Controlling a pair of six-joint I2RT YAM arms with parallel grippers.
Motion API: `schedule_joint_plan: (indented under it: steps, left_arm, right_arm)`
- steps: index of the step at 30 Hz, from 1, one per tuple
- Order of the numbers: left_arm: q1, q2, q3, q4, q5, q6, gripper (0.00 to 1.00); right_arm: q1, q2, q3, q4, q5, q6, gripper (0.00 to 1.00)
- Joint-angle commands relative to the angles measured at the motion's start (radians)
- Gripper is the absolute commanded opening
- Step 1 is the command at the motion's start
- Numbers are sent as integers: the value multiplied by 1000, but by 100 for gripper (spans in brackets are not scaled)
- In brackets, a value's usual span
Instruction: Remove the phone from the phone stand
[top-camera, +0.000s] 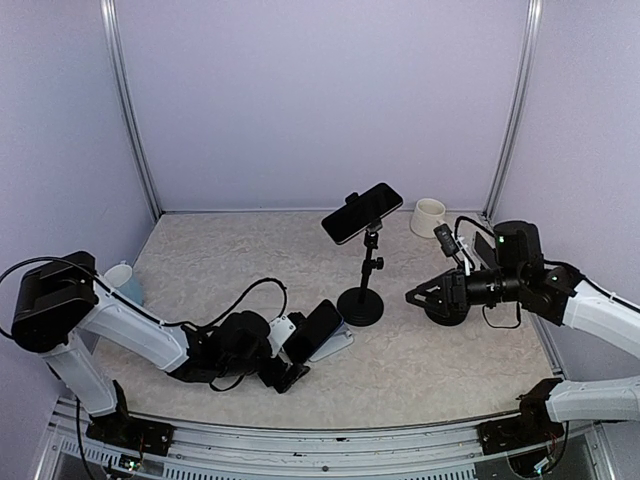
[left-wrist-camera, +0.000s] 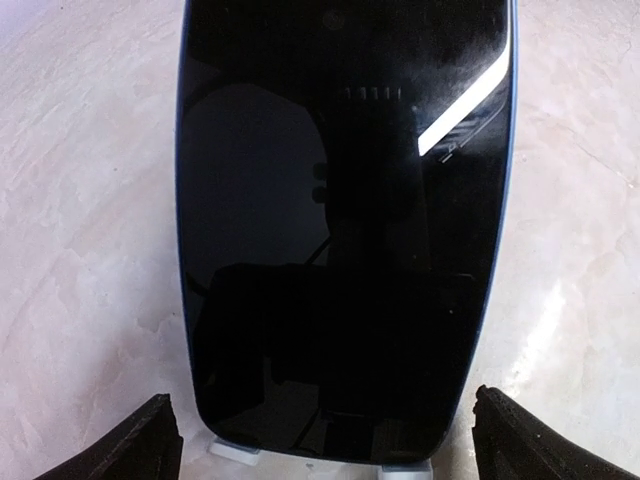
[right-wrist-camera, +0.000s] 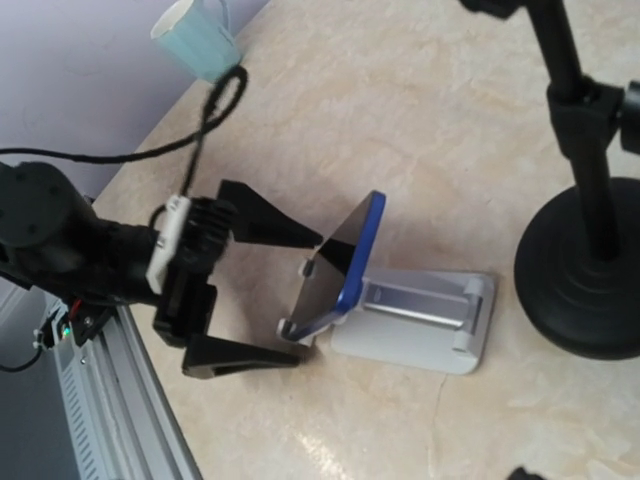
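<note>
Risk was the stand (right-wrist-camera: 420, 322) sliding or tipping with the phone (right-wrist-camera: 345, 258) if the left gripper (right-wrist-camera: 313, 299) closed too low and caught its lip. Left arm (top-camera: 140, 335) lay stretched low over the table (top-camera: 450, 370), gripper spread wide either side of the phone, which leaned on the stand. Right gripper (top-camera: 413, 296): couldn't tell, open or closed.

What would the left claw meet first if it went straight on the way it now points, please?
Most likely the screen of the blue-edged phone, which leans on the white stand directly ahead of the open left claw; the gap looks small, though depth is unclear.
</note>
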Motion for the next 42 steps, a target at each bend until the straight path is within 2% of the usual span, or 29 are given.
schedule_joint_plan:
  steps: [1,6,19,26,36,42]
  left_arm:
    - [-4,-73,-21,49,5,-12,99]
    - [23,-86,-9,80,73,-7,99]
    - [82,6,86,101,218,-4,95]
    - [83,44,120,90,200,-6,89]
    - [72,10,106,81,179,10,73]
    - [72,-26,95,87,166,10,69]
  right_arm:
    - [26,-1,-21,57,18,38,81]
    - [42,0,-57,101,24,70,80]
    - [80,3,-133,185,51,145,79]
    - [94,8,-153,205,66,159,78]
    - [96,17,-161,211,71,156,78]
    - [96,26,-161,216,68,149,78]
